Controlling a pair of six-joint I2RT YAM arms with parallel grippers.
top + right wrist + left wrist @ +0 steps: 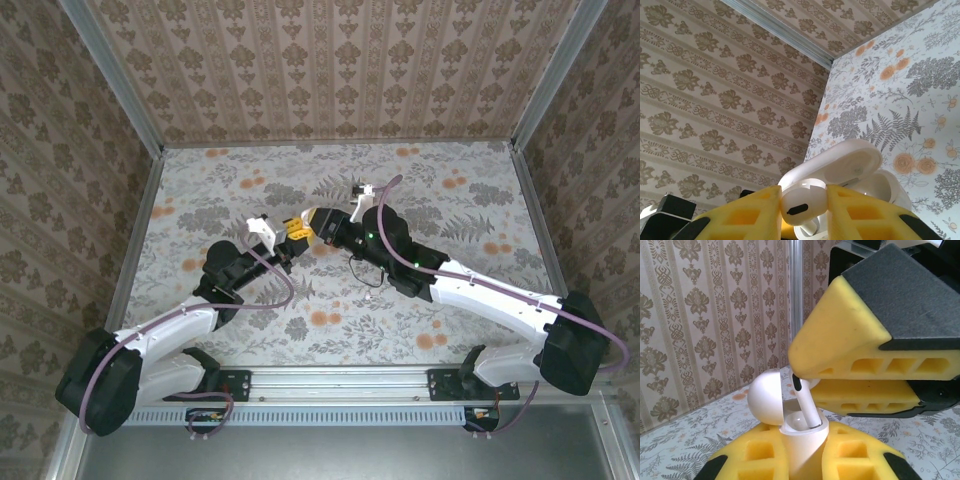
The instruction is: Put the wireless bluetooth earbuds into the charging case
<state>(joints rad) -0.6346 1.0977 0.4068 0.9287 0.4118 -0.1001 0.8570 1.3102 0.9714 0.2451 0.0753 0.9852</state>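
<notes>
In the top external view, the left end effector (291, 234) is brought in from 7 o'clock and the right end effector (316, 222) from 4 o'clock. The two are met tip to tip just above the middle of the flower-patterned surface (450, 200); what is gripped is too small to be made out there. In the left wrist view, the left end effector (802, 452) is seen at 6 o'clock, its yellow fingers (752, 455) clamped on either side of the white charging case (802, 440), which is held upright. Its rounded lid (767, 397) is swung open toward 10 o'clock. The right end effector (807, 376) is entered from 3 o'clock, and a white earbud (807, 407) is pinched at its tips. The stem is slanted down into the open mouth of the case; whether it is fully seated cannot be told. In the right wrist view, the right end effector (800, 212) is seen at 6 o'clock, closed on the earbud (799, 202) between its yellow fingers (747, 217). The open charging case (840, 162) is seen directly behind the earbud, toward 1 o'clock.
</notes>
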